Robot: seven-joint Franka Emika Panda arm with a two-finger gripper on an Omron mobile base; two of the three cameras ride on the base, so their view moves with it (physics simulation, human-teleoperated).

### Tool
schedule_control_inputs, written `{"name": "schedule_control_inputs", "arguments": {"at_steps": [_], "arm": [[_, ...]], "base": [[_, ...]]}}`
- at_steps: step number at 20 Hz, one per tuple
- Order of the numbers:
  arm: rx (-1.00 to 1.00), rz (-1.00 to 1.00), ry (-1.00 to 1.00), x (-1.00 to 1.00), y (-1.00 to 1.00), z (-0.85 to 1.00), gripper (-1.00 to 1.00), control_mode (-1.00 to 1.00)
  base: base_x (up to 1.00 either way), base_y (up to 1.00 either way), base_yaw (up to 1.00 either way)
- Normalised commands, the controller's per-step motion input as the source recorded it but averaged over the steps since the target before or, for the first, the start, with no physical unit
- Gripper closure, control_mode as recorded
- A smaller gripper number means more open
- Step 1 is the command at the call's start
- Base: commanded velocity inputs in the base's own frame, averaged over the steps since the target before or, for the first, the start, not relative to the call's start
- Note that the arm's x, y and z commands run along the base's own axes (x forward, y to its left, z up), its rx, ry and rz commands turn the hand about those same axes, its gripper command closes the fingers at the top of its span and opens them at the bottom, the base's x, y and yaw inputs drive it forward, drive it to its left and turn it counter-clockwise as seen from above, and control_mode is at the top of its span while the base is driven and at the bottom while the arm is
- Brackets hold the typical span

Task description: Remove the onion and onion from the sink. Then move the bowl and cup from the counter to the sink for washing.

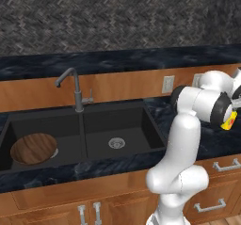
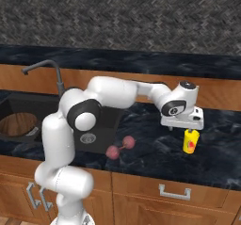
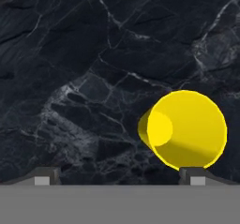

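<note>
My gripper (image 2: pixel 185 126) hangs wide open just above the empty yellow cup (image 2: pixel 190 140) on the worktop. The bowl (image 1: pixel 33 148) lies in the sink's (image 1: pixel 141 107) left basin, seemingly empty; both onions (image 2: pixel 120 147) rest near the worktop's front edge.

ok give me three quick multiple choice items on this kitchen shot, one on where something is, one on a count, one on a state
1. Where is the bowl?
A. in the left basin of the sink
B. on the counter by the cup
C. in the tool

2. How many onions lie on the counter?
A. none
B. two
C. four

3. How does the tool stand over the cup?
A. shut on the cup
B. open, just above it
C. shut, far off to one side

Answers:
1 A, the left base view shows the wooden bowl lying in the left basin.
2 B, the right base view shows two pinkish balls beside the sink.
3 B, the hand view shows both fingertips spread wide with the yellow cup below, not yet gripped.
</note>
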Motion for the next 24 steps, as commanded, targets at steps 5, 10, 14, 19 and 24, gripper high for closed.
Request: {"name": "schedule_control_inputs", "arguments": {"at_steps": [5,10,14,19,24], "arm": [[0.0,0.0,0.02,0.14,-0.02,-0.13,-1.0,-1.0],[0.0,0.01,0.01,0.15,-0.02,-0.14,-1.0,-1.0],[0.0,0.01,0.0,0.1,-0.05,-0.18,-1.0,-1.0],[0.0,0.02,0.0,0.09,-0.07,-0.16,-1.0,-1.0],[0.0,0.01,0.0,0.09,-0.06,-0.16,-1.0,-1.0]], "base": [[0.0,0.0,0.0],[0.0,0.0,0.0],[0.0,0.0,0.0],[0.0,0.0,0.0],[0.0,0.0,0.0]]}}
